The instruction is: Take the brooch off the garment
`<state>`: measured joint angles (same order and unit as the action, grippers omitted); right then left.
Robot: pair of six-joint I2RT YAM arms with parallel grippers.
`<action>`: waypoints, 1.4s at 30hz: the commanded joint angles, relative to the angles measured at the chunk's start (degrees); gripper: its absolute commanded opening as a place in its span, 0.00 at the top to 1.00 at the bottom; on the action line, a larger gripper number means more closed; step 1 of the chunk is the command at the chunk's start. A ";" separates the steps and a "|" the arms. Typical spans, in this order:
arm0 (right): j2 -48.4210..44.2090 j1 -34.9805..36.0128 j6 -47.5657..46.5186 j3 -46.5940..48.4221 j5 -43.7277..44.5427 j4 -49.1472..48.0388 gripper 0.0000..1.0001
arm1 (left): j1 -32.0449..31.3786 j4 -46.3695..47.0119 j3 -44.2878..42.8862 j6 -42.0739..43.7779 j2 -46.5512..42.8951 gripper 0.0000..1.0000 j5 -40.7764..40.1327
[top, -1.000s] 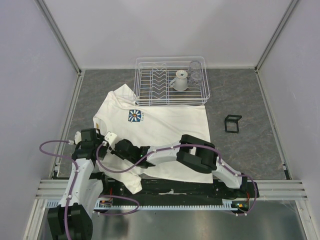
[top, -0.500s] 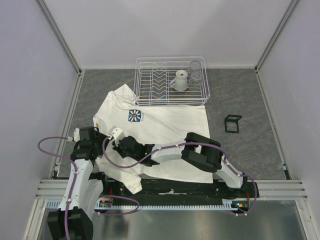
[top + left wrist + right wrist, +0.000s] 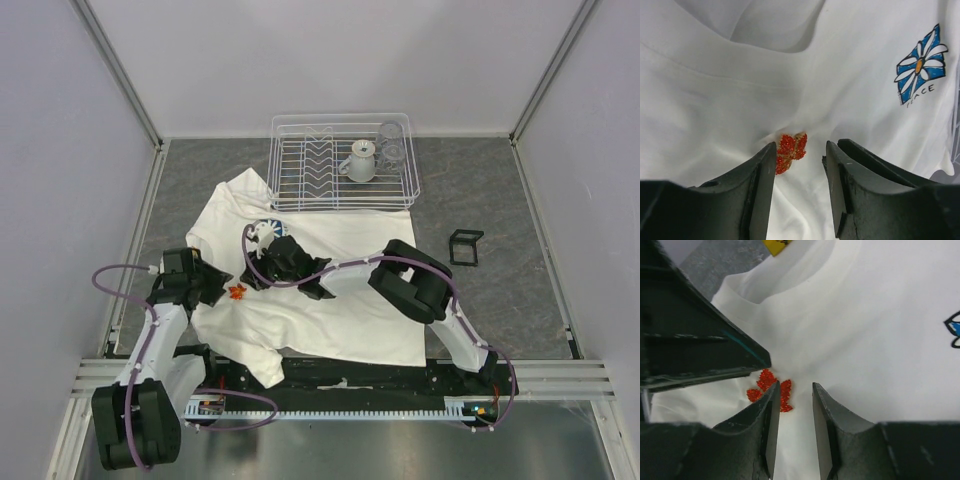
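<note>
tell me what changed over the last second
The right arm swung up the T-shirt, away from the near edge, so the right hand now covers most of the daisy logo in the top view. The left hand shifted slightly rightward. The right arm's move uncovered the orange-red brooch; both hands are open and neither grips it. T-shirt, dish rack and black stand stayed put.

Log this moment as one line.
left fingers open, brooch at tips | right fingers open, holding nothing | brooch on white T-shirt
</note>
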<state>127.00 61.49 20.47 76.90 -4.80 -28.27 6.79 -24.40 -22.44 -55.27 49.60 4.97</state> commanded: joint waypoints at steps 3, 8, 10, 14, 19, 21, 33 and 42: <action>-0.62 0.91 3.00 0.17 -7.33 -4.16 0.61 | 0.42 6.20 2.30 -1.95 2.43 0.51 0.57; 1.49 0.82 3.00 2.46 -8.38 -1.97 0.62 | 0.42 7.97 3.98 -2.92 2.43 0.53 -0.14; 1.85 0.91 3.08 2.72 -8.21 -1.61 0.62 | 0.42 8.58 4.42 -3.01 2.95 0.53 -0.31; 3.08 0.91 2.82 4.04 -7.77 0.41 0.63 | 0.42 9.46 4.51 -3.01 4.01 0.53 1.09; 4.13 1.17 2.21 5.27 -7.33 2.42 0.62 | 0.33 8.93 4.77 -3.09 3.57 0.49 2.67; 4.40 1.70 1.51 5.98 -7.07 3.04 0.62 | 0.33 8.93 4.68 -3.18 3.05 0.46 4.86; 4.40 2.23 1.15 6.07 -8.38 2.87 0.59 | 0.42 8.23 2.66 -3.88 -1.17 0.41 11.81; 1.23 1.44 5.98 0.18 -11.90 -5.82 0.47 | 0.33 8.41 2.40 -5.20 -1.44 0.40 14.71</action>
<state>130.28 62.67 23.38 79.90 -13.02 -27.88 7.38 -18.26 -18.17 -57.58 49.06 12.58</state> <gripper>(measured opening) 0.497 0.599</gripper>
